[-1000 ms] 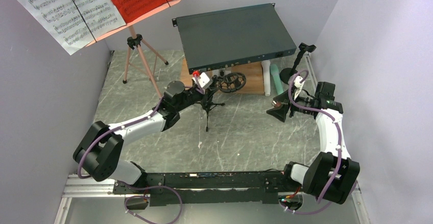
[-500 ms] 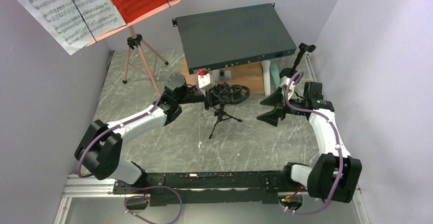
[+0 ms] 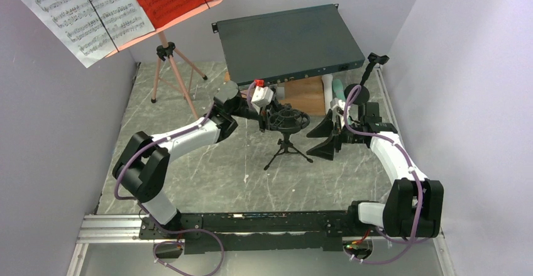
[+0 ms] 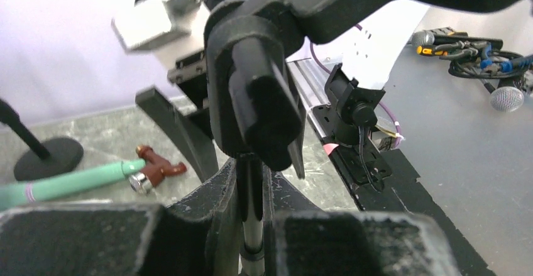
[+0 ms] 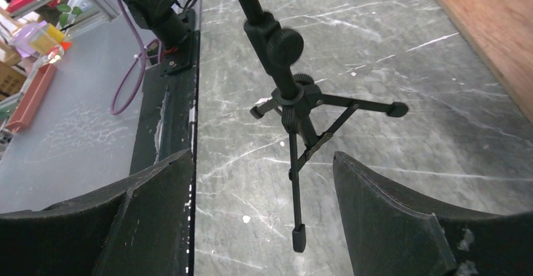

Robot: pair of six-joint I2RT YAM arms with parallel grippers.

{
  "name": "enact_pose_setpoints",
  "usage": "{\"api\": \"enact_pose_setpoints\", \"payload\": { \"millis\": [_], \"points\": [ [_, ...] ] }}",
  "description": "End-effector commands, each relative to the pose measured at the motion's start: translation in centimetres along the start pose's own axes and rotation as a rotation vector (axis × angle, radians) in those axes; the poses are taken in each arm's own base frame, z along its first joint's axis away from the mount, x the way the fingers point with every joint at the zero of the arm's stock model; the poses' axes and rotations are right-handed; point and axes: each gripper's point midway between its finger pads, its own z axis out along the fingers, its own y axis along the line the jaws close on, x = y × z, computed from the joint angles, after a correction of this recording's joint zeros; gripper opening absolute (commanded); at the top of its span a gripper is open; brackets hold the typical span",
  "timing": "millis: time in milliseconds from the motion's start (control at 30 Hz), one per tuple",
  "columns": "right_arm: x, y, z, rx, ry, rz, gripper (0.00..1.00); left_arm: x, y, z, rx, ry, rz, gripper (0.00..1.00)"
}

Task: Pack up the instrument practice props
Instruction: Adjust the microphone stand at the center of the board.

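My left gripper (image 3: 266, 119) is shut on the thin pole of a small black tripod mic stand (image 3: 286, 139). The stand is upright, its feet above the marble table. In the left wrist view the pole (image 4: 252, 210) sits pinched between my jaws, under the stand's black clip (image 4: 251, 93). My right gripper (image 3: 324, 137) is open just right of the tripod. Its wrist view shows the tripod legs (image 5: 303, 115) ahead, one leg reaching between the spread fingers (image 5: 386, 216). The salmon music stand (image 3: 171, 59) with sheet-music pages (image 3: 88, 9) stands at the back left.
A dark grey rack box (image 3: 289, 40) lies tilted over a wooden board (image 3: 307, 93) at the back. White (image 3: 327, 90) and mint (image 3: 339, 91) tubes lie right of the board, with a round-based mic stand (image 3: 371, 68) by the right wall. A small brown piece (image 4: 157, 169) lies beside the mint tube.
My left arm has carried the tripod stand to the right. My right gripper has moved left, close to the tripod, and stays open.
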Motion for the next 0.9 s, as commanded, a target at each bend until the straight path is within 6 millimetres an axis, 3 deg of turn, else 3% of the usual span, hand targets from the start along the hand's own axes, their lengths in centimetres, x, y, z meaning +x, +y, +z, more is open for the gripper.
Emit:
{"api": "enact_pose_setpoints", "payload": {
  "millis": [0,467,733,867],
  "points": [
    [-1.1,0.6,0.4,-0.053,-0.030,-0.092,0.84,-3.3,-2.0,1.5,0.147,-0.015,0.146,0.00],
    [-1.1,0.3,0.4,-0.041,-0.014,-0.153,0.85,-1.0,-2.7,4.5,0.262,-0.001,0.128,0.03],
    [0.0,-1.0,0.0,0.007,0.066,-0.174,0.84,1.8,-1.4,4.4,0.213,0.075,0.158,0.09],
    [0.3,-1.2,-0.1,0.015,0.081,-0.184,0.84,2.7,-1.3,3.8,0.164,0.098,0.182,0.19]
  ]
}}
